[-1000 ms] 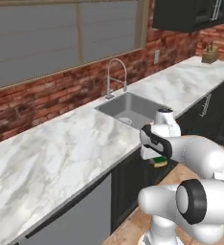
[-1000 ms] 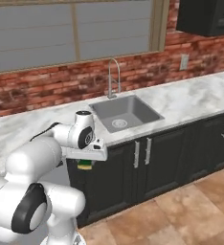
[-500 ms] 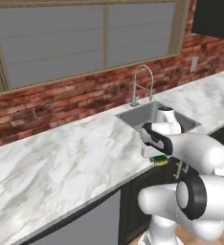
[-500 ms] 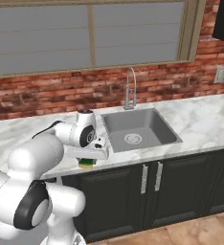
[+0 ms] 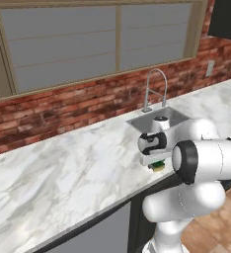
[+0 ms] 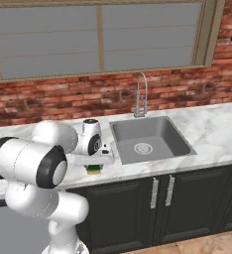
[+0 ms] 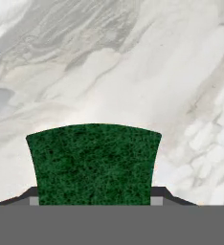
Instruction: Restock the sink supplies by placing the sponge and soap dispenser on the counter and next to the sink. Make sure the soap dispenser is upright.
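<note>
Hand view | sponge [image 7: 94,165]: dark green scouring face, rectangular | pincer [image 7: 94,201]: clamped on it

Sponge [image 7: 94,164] — dark green speckled scouring face, yellow edge; bench [image 7: 147,72] — white-grey veined marble; sink [image 6: 150,139] steel grey.

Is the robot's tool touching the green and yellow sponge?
Touching. The hand view shows the sponge wedged between the tool's two dark tips, with no gap on either side. In the right base view it hangs under the hand, above the counter.
</note>
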Motion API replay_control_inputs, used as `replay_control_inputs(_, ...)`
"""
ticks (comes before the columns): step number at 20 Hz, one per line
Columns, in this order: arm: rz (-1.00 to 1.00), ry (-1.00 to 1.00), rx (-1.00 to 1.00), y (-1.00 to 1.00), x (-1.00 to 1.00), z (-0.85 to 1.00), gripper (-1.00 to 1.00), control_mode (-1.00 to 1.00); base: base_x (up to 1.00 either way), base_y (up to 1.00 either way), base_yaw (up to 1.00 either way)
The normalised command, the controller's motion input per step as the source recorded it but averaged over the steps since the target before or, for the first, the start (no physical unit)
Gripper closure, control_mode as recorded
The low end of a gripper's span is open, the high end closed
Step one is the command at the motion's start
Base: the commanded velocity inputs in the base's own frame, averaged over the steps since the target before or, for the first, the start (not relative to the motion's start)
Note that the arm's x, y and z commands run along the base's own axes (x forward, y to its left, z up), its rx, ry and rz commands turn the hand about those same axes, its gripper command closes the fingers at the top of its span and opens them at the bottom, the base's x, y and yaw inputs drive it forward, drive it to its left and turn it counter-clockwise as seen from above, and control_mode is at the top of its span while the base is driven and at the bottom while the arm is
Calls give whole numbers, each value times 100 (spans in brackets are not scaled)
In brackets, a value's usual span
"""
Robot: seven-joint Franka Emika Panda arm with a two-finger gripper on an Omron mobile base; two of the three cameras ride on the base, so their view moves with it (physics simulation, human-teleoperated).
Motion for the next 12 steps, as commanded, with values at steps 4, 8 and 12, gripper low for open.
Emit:
replay_control_inputs(4, 10, 0, 0, 4, 95, -34, 100, -100, 0, 0, 0)
replay_control_inputs(8, 6, 0, 0, 35, 82, -30, 100, -100, 0, 0, 0)
replay_control_inputs(12, 6, -6, -2, 54, 39, -63, 100, -100, 0, 0, 0)
